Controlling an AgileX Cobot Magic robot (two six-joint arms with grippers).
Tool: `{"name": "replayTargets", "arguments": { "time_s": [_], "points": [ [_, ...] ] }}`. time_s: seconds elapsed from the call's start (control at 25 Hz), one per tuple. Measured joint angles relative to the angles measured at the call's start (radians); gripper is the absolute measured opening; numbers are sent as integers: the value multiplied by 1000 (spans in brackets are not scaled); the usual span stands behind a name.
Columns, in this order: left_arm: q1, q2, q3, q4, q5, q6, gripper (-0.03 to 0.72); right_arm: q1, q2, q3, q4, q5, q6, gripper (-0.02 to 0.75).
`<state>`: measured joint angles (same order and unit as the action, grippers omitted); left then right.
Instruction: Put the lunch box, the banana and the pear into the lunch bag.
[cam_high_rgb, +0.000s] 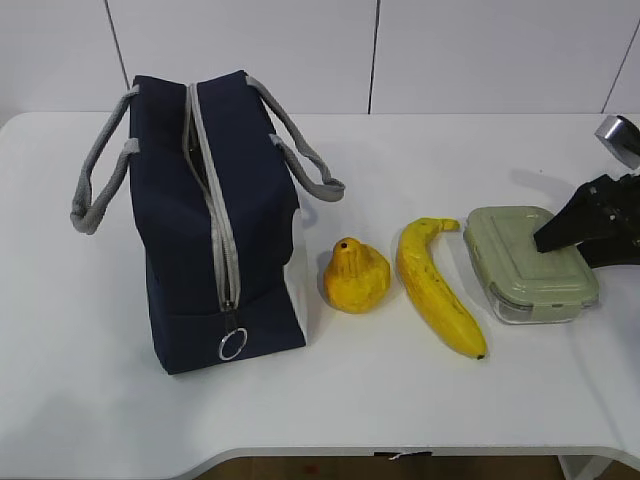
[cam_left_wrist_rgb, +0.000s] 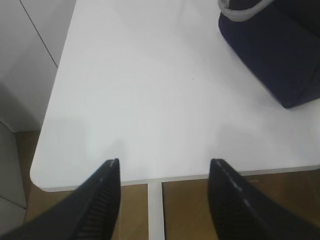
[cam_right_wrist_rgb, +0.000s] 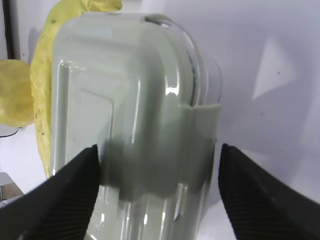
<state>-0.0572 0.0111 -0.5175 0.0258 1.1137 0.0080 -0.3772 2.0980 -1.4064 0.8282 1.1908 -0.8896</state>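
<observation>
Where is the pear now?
In the exterior view the pear sits on the table near the middle, between the lunch bag and the banana.

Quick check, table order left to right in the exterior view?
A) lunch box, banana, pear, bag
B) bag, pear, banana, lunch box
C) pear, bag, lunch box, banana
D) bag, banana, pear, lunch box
B: the lunch bag stands farthest left, then the pear, then the banana, and the lunch box lies farthest right, under the right gripper.
</observation>
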Motion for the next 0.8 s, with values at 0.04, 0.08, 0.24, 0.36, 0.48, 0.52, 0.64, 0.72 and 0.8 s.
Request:
{"name": "replayTargets", "arguments": {
  "time_s": [0.04,0.08,0.24,0.36,0.48,0.52,0.64,0.72,0.8],
  "points": [
    [0,0,0,0,0,0,430,0,0,0,0,0,0,577],
    [0,0,0,0,0,0,430,0,0,0,0,0,0,575],
    [0,0,0,0,0,0,430,2,0,0,0,2,0,516],
    [0,0,0,0,0,0,430,2,0,0,9,9,0,452],
    [0,0,0,0,0,0,430,2,0,0,15,15,0,425],
    [0,0,0,0,0,0,430,2,0,0,17,17,0,423],
    [0,0,0,0,0,0,430,2,0,0,17,17,0,421],
    [0,0,0,0,0,0,430,2,0,0,19,17,0,419],
    [0,0,0,0,0,0,430,2,0,0,19,17,0,412]
  ]
}}
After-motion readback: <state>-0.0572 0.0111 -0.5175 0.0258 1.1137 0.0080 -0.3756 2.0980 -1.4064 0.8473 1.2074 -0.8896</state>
